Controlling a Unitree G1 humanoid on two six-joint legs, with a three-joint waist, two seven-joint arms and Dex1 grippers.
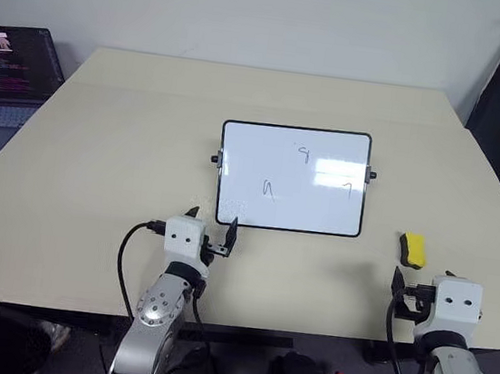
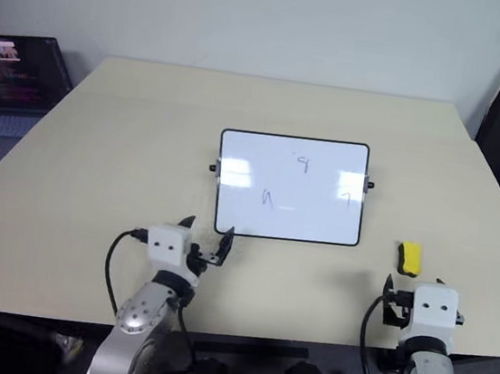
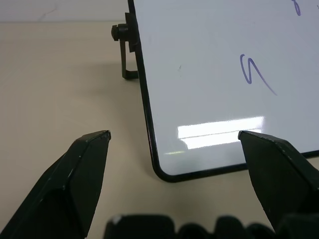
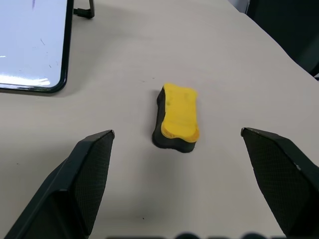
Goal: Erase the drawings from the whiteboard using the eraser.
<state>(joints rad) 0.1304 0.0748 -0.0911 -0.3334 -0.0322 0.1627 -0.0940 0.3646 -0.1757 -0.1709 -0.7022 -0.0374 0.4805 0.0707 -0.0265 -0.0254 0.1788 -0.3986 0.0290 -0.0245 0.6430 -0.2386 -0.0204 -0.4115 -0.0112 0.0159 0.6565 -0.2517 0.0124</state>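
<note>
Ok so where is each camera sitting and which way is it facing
Left and right eye views: on the head, looking forward and down at the table, whiteboard and both arms.
Left wrist view: along the open left pincer at the whiteboard's corner.
Right wrist view: along the open right pincer at the eraser.
Both wrist views share the whiteboard.

Bare table [image 1: 125, 163] lies between the wide-open right gripper [image 4: 177, 137] and the eraser [image 4: 177, 118], nothing between; whiteboard [image 1: 291, 178] corner sits just ahead of the open left gripper [image 3: 174, 135].
</note>
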